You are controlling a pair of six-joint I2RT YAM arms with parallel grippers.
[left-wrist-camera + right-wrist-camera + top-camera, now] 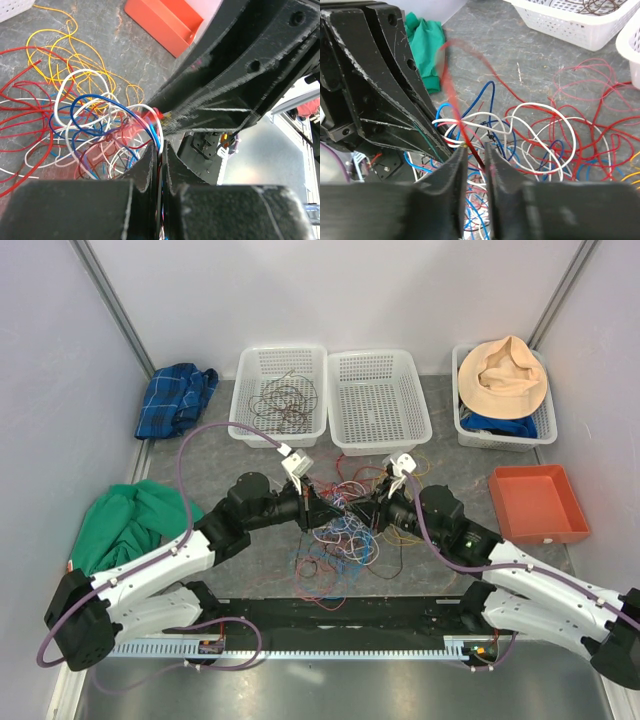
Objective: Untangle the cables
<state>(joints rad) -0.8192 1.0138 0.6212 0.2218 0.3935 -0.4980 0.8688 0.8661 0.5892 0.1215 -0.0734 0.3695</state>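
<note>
Lying heaped on the table, the cables were below both claws in the top view. Only the wrist views showed the left gripper pinched together on white and blue strands, and the right gripper clamped on a red cable.

No writing, label, brand or number can be read in any of the three views. The two small parts on the slotted rail along the near edge of the table are too small and blurred to show any marking. The cables at the middle of the table and the orange tray near the right edge show only plain colour.
</note>
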